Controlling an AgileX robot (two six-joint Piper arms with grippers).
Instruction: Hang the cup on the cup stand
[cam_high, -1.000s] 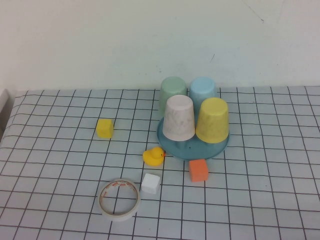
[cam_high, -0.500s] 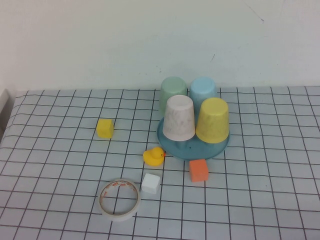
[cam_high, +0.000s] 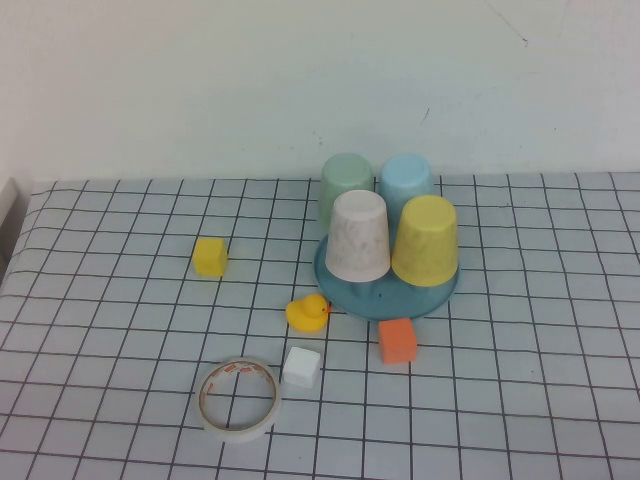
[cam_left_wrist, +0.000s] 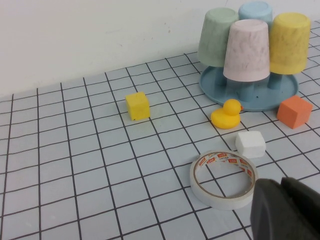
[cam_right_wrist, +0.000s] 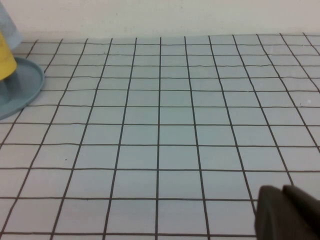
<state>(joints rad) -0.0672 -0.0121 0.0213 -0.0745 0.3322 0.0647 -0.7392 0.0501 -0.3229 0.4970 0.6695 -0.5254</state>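
The yellow cup (cam_high: 426, 240) sits upside down on the blue cup stand (cam_high: 436, 295) at its front right, beside a speckled pinkish-white cup (cam_high: 358, 236). Green (cam_high: 346, 183) and light blue (cam_high: 407, 180) cups stand inverted behind them. In the left wrist view the yellow cup (cam_left_wrist: 290, 36) and the stand (cam_left_wrist: 260, 97) are far from my left gripper (cam_left_wrist: 281, 187), which is shut and empty, well above the table. My right gripper (cam_right_wrist: 282, 192) is shut and empty over bare grid cloth, with the stand's rim (cam_right_wrist: 22, 85) and a sliver of the yellow cup (cam_right_wrist: 5, 59) far off. Neither gripper shows in the high view.
On the checked cloth lie a yellow cube (cam_high: 210, 256), a rubber duck (cam_high: 307, 313), a white cube (cam_high: 301, 366), an orange cube (cam_high: 397, 341) and a tape roll (cam_high: 238, 397). A pale wall runs behind the table.
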